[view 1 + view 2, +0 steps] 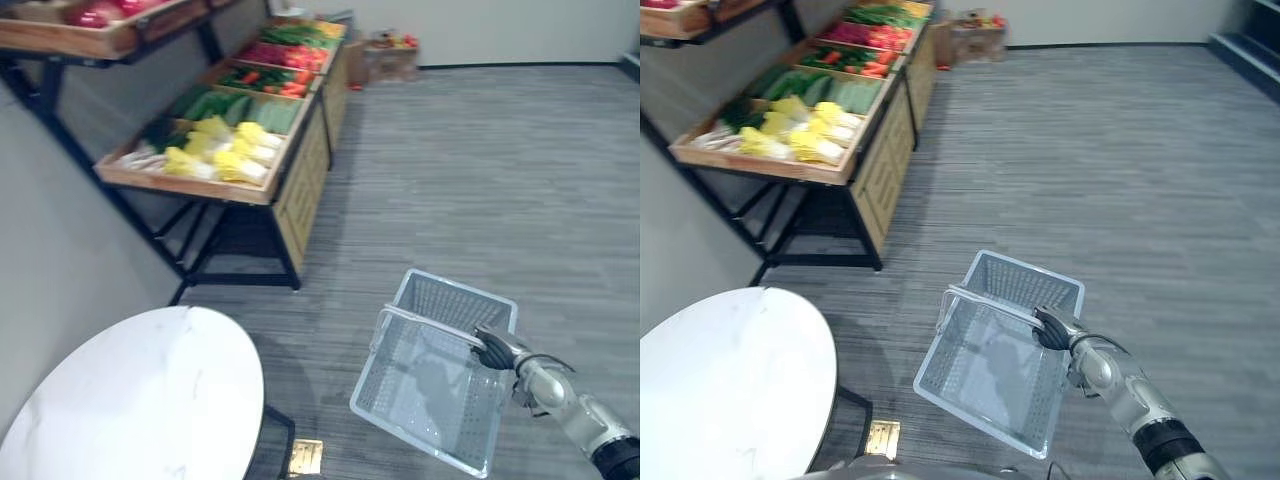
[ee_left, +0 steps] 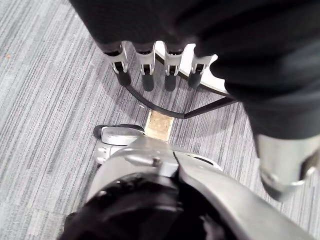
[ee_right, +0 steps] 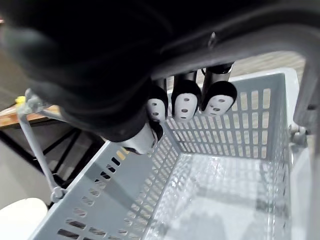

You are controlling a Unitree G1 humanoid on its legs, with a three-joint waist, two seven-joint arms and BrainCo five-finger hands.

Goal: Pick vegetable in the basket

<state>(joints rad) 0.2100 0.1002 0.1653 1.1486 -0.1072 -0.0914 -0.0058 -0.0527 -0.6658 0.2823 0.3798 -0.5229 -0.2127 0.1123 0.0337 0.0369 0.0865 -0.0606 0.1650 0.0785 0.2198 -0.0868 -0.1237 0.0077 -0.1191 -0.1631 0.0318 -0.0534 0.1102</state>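
Note:
A grey plastic mesh basket hangs tilted above the floor at the lower right. My right hand is shut on its handle, and in the right wrist view the curled fingers wrap that handle above the empty basket. The vegetables lie on a wooden stand at the upper left, well away from the basket: yellow-white cabbages nearest, green vegetables behind them, red ones further back. My left hand hangs open with straight fingers pointing at the floor.
A round white marble table fills the lower left, next to the basket. Grey carpet floor stretches between basket and stand. A box of produce sits on the floor past the stand. A brass floor plate lies by the table.

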